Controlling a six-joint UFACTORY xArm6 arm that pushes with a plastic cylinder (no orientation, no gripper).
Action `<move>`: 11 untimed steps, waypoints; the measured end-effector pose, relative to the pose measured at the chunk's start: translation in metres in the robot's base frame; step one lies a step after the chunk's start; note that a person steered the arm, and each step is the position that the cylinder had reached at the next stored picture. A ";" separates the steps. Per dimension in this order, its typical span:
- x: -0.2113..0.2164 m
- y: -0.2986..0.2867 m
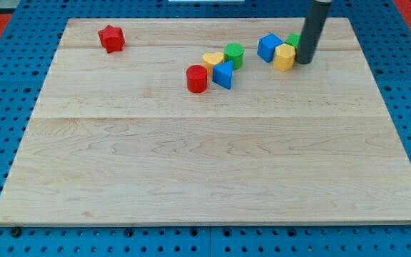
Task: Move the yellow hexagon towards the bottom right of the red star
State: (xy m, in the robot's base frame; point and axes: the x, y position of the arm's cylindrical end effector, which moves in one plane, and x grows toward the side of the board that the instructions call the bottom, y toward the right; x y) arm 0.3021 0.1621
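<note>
While no brand, label or writing can be read anywhere on the blocks, the board or the surround, the shapes and colours are plain enough. The arm shows only as a straight dark rod [315,28] coming down from the view's top edge, leaning slightly toward the view's left as it descends. It carries no pincer, so nothing is spread, pressed together or pinching; the rod simply ends in my tip [304,61], which rests on the wooden board [212,164] near its upper right part.

Just to the view's left of the tip sits the yellow hexagon [285,57], touching the rod or very nearly so. A blue block [269,47], roughly cube-shaped, stands against the hexagon's upper left side. A green block [293,39] peeks out behind the hexagon and is partly hidden by the rod, so its shape cannot be told.

Further toward the view's left lies a second cluster: a green cylinder [234,55], a yellow block [213,59] of rounded, heart-like form, a blue block [223,74] that looks triangular, and a red cylinder [197,78], all close together.

The red star [111,38] stands alone near the board's upper left corner, well apart from the hexagon and from both clusters. The board lies on a blue perforated surface [6,78].
</note>
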 end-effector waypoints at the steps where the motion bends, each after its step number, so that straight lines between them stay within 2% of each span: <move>1: -0.006 -0.058; 2: 0.028 -0.042; 3: 0.035 -0.057; 4: 0.051 -0.048; 6: -0.004 -0.107; 8: -0.004 -0.141; 10: -0.010 -0.226; 11: -0.041 -0.235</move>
